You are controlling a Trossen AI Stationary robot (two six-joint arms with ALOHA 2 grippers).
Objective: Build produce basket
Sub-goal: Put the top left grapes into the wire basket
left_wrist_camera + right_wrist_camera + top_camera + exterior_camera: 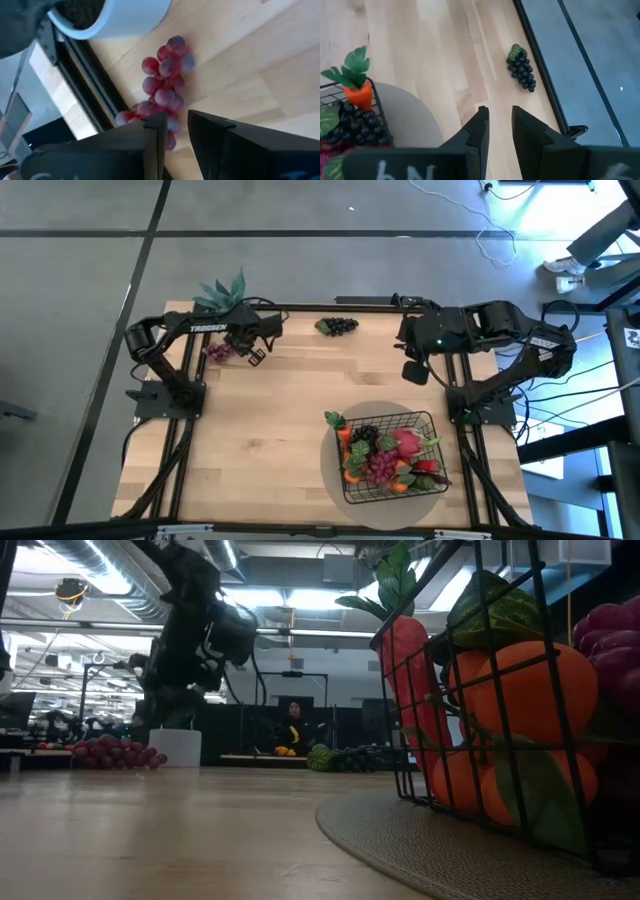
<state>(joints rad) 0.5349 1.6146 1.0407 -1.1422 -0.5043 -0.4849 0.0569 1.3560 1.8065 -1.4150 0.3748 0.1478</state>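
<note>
While both arms sit raised over the far half of the counter [270, 430], nothing is in either grip. Far left corner: potted plant [222, 292] in a white pot [112, 17], with a reddish grape bunch [162, 82] lying on the wood just beside the pot. Left gripper [255, 356] hangs just above the near end of that bunch; jaws stand a narrow gap apart, empty (the last grapes show through the gap in the left wrist view, but no contact is visible). Centre of the far edge: dark grape bunch [337, 326] with a green leaf, lying alone near the counter's rail. Right gripper [415, 370] hovers above bare wood to the right of that bunch and well apart from it; jaws a narrow gap apart, holding nothing. Near right: the basket [432, 423] rests on a round grey mat [330, 465], filled with a carrot [343, 436] at its left corner, dark grapes [357, 125], purple grapes [381, 467], oranges [520, 680] and a red piece [405, 444].
</note>
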